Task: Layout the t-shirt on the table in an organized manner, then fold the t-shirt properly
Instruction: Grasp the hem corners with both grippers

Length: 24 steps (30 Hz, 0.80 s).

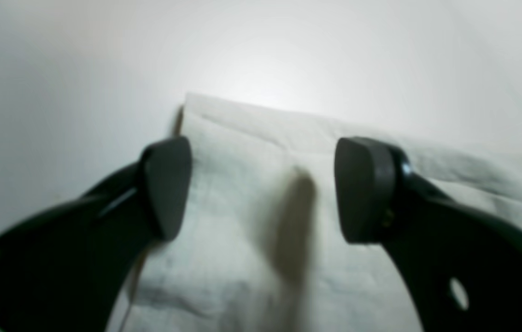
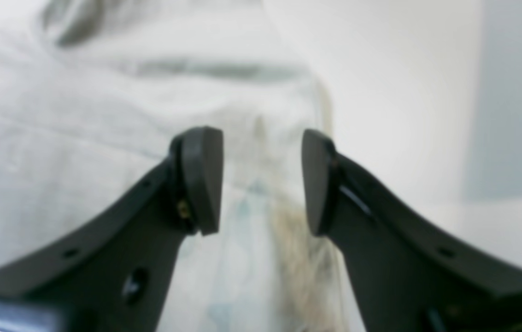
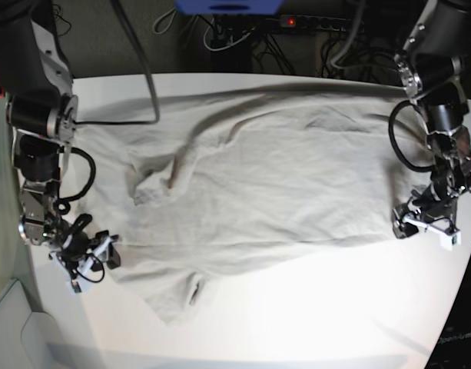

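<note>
The light grey-beige t-shirt lies spread across the white table, wrinkled, with a bunched fold near its left side. My left gripper is at the shirt's right lower corner. In its wrist view the left gripper stands open over the cloth, with nothing pinched between the pads. My right gripper is at the shirt's left lower edge. In its own view the right gripper is open too, and the blurred cloth lies under and between its fingers.
A black cable runs from the right arm over the table's far left part. Behind the far edge are a power strip, tangled cords and a blue object. A sleeve points toward the near edge.
</note>
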Each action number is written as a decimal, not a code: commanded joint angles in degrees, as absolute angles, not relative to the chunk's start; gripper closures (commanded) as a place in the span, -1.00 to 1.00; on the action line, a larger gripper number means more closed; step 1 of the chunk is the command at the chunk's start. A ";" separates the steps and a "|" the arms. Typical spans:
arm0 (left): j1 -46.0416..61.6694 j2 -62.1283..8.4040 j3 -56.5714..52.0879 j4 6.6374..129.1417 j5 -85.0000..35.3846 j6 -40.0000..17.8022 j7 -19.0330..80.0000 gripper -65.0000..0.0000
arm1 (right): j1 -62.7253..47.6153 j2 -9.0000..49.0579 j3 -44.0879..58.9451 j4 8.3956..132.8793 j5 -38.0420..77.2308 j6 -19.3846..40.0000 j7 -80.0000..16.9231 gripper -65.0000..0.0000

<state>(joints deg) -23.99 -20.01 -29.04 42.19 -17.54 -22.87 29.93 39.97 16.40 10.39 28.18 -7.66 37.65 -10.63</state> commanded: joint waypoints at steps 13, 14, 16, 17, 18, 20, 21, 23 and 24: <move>-22.99 -20.97 -29.05 42.95 -18.15 -23.08 28.97 -0.44 | 41.98 20.62 10.24 22.11 -6.81 28.44 -0.48 0.10; -22.99 -20.97 -29.05 42.95 -18.15 -23.08 28.97 -0.44 | 41.89 20.53 10.24 22.02 -6.81 28.44 -0.48 0.10; -22.99 -20.97 -29.05 42.95 -18.15 -23.08 28.88 -0.44 | 40.92 19.74 10.15 22.02 -6.81 28.44 -0.48 0.10; -22.99 -20.97 -29.05 42.95 -18.15 -23.08 28.88 -0.44 | 40.66 19.30 10.15 22.02 -6.81 28.44 -0.48 0.10; -22.99 -20.97 -29.05 42.95 -18.15 -23.08 28.97 -0.44 | 40.57 19.03 10.07 22.02 -6.81 28.44 -0.57 0.10; -22.99 -20.97 -29.05 42.95 -18.15 -23.08 29.23 -0.44 | 40.40 18.68 9.36 22.02 -6.90 28.44 -0.75 0.10; -22.99 -20.97 -29.05 42.95 -18.15 -23.08 29.23 -0.44 | 40.31 18.59 8.22 22.02 -6.90 28.44 -0.75 0.10; -22.99 -20.97 -29.05 42.95 -18.15 -23.08 29.14 -0.44 | 39.78 18.42 5.41 21.85 -6.90 28.44 -0.84 0.10; -22.99 -20.97 -29.05 42.95 -18.15 -23.16 29.23 -0.44 | 39.16 18.15 4.26 21.32 -6.81 28.35 -0.84 0.10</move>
